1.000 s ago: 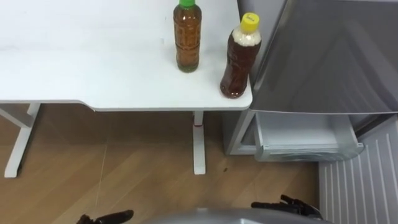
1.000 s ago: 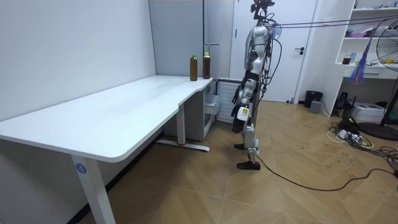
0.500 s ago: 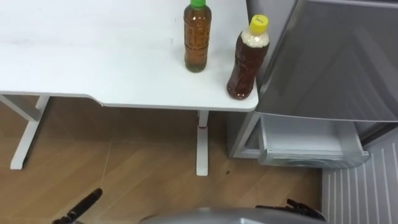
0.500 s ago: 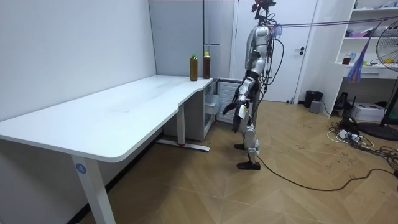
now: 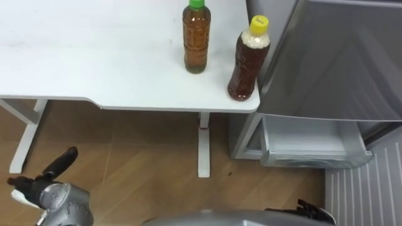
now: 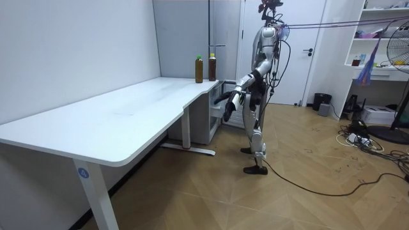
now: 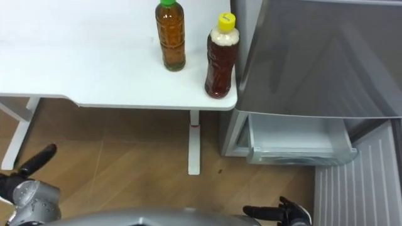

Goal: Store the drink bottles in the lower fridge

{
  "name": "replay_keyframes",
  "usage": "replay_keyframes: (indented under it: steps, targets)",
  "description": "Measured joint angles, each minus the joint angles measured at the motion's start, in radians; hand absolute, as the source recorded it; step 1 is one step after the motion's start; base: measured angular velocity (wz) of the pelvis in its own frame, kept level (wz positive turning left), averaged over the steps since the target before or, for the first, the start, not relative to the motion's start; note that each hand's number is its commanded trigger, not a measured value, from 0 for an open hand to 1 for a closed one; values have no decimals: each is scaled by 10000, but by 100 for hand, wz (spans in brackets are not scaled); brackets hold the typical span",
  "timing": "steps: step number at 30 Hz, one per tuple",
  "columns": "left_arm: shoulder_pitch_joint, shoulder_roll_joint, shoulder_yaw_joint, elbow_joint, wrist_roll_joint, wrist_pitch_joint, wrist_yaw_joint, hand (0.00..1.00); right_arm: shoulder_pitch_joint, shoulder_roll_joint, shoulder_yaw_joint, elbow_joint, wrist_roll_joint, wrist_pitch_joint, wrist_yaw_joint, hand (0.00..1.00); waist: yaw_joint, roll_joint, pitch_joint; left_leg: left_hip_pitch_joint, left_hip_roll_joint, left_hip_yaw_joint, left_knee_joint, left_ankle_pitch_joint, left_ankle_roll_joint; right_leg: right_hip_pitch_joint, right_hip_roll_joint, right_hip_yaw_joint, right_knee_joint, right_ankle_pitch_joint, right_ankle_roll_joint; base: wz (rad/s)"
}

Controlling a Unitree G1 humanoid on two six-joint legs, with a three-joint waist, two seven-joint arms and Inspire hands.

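Left eye view looks down on two drinks bottles standing upright on one white table (image 5: 94, 56), both filled with brown liquid: a green-capped bottle (image 5: 196, 36) farther in from the edge, and a yellow-capped bottle (image 5: 246, 59) near it at the table's right front corner, just beside the grey fridge (image 5: 339, 63). The two bottles stand apart, not touching, and neither hand holds one. Below the grey upper door, one pale lower fridge drawer (image 5: 311, 141) stands pulled out, and nothing shows in the part of it that can be seen. The left hand (image 5: 53, 168) hangs over the wooden floor (image 5: 144, 176) below the table's front edge, with a dark finger stretched straight out, holding nothing. The right hand (image 7: 276, 214) sits low at the bottom edge, its fingers lying straight and empty. Room view shows the robot upright at the far end of the table beside the fridge, its left arm held forward toward the table and its hand (image 6: 225, 105) below the tabletop.
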Motion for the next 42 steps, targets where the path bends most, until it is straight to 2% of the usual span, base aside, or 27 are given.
replay_keyframes:
  steps: [2, 8, 16, 21, 24, 30, 36, 42]
  targets:
    - [3, -1, -59, -660, 757, -302, 461, 0, 86, 0, -42, 15, 46, -102, -101, 0, 11, 19, 4, 5, 1, 8, 5, 1, 0, -7, 4, 11, 15, 0, -1, 0]
    - [98, 59, -68, -2207, 3372, -520, 1542, 0, 182, -5, -35, -44, 208, -191, -113, 0, -10, 60, -4, 4, -2, -22, 2, 0, -1, -19, 16, 48, -21, 3, -5, -2]
    - [109, 90, -44, -4224, 5095, -706, 2083, 0, 234, -6, -23, 12, 571, -202, -121, 0, 46, 86, -5, 39, -5, -55, -10, 2, 0, -14, 17, 42, -27, 3, -6, 0]
    - [115, 115, -47, -5257, 5294, -702, 1939, 0, 215, -9, -27, 69, 563, -206, -107, 0, -3, 100, -1, 24, -5, -101, -16, 1, 0, 3, 22, 48, -55, 3, -7, 0]
    - [133, 118, -33, -5984, 5488, -699, 1667, 0, 158, -20, -72, 157, 549, -206, -84, 0, -37, 97, 7, 13, -5, -98, -32, 0, 0, 9, 26, 43, -73, 3, -7, 0]
    - [131, 146, -283, -7686, 5652, -703, 539, 0, 28, -22, -31, 401, 795, -339, 158, 0, -176, 82, 35, 16, -14, -264, -17, 1, 0, 73, 21, -18, -97, -8, -12, 4]
    - [112, 254, -1141, -8493, 5538, -656, -1071, 0, -106, -28, -19, 509, 878, -387, 327, 0, -268, 96, 91, -169, -15, -294, 20, 1, 1, -80, 25, -36, -95, -10, -15, 1]
    - [44, 268, -1790, -9208, 5489, -588, -2766, 0, -275, -25, 25, 547, 753, -483, 585, 0, -668, 73, 87, -276, -19, -384, 20, 5, 3, -180, 31, -27, -95, -12, -18, 0]
